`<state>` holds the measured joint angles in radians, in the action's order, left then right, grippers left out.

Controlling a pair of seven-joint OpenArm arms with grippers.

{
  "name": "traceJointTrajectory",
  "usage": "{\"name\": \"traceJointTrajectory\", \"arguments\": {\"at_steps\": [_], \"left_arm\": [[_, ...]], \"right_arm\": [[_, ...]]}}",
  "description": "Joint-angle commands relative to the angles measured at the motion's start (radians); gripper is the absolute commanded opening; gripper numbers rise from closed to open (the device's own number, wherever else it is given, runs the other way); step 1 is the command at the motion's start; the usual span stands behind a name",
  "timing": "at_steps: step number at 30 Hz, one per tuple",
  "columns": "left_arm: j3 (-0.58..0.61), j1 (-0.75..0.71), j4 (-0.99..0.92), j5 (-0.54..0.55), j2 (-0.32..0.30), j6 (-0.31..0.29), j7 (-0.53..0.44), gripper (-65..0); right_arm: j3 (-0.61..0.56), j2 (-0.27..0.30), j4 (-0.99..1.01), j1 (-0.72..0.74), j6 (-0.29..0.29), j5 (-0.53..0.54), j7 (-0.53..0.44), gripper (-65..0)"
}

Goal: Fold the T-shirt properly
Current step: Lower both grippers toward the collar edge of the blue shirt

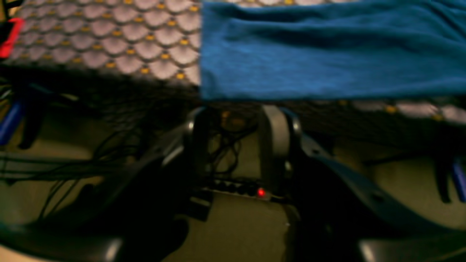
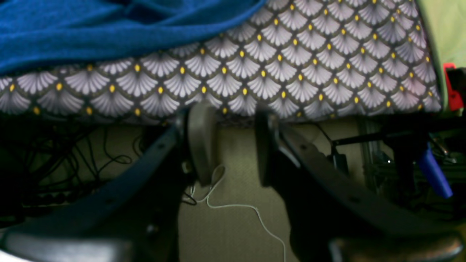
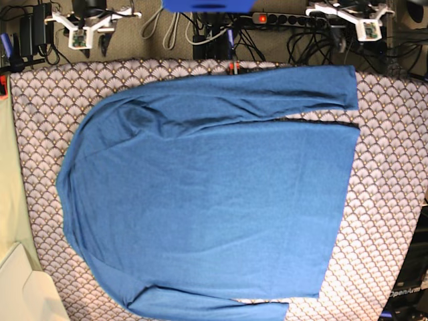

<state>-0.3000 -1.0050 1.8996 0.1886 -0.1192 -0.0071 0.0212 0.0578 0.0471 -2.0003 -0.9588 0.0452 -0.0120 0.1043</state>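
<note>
Lying flat across the desk [image 3: 388, 174], T-shirt [image 3: 214, 200] with sleeves along far and near edges. Left pincer [image 1: 240, 116] spread, empty, past the far edge. Right pincer [image 2: 229, 120] likewise spread, empty.

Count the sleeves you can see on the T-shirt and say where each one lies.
2. On the T-shirt, one sleeve lies along the top edge in the base view; the other sleeve lies along the bottom edge, partly cut off.
</note>
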Motion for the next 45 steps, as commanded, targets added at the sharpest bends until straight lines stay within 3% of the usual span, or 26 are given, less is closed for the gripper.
{"name": "traceJointTrajectory", "arguments": {"at_steps": [1,34,41,45], "left_arm": [[-0.005,-0.007,-0.004,0.005,-0.004,0.002,-0.019,-41.6],[-0.048,0.119,-0.084,0.033,-0.023,-0.006,-0.019,-41.1],[-0.046,0.120,-0.128,0.193,-0.119,-0.006,-0.019,-38.4],[-0.044,0.154,-0.160,0.216,-0.142,-0.006,-0.019,-38.3]], "right_arm": [[0.001,0.003,-0.015,-0.015,-0.003,-0.001,-0.022,-44.6],[0.007,0.026,-0.012,-0.013,-0.005,-0.001,-0.021,-44.6],[0.009,0.047,-0.011,-0.013,-0.005,-0.001,-0.021,-44.6],[0.009,0.047,-0.011,0.004,-0.005,-0.001,-0.018,-44.6]]}}
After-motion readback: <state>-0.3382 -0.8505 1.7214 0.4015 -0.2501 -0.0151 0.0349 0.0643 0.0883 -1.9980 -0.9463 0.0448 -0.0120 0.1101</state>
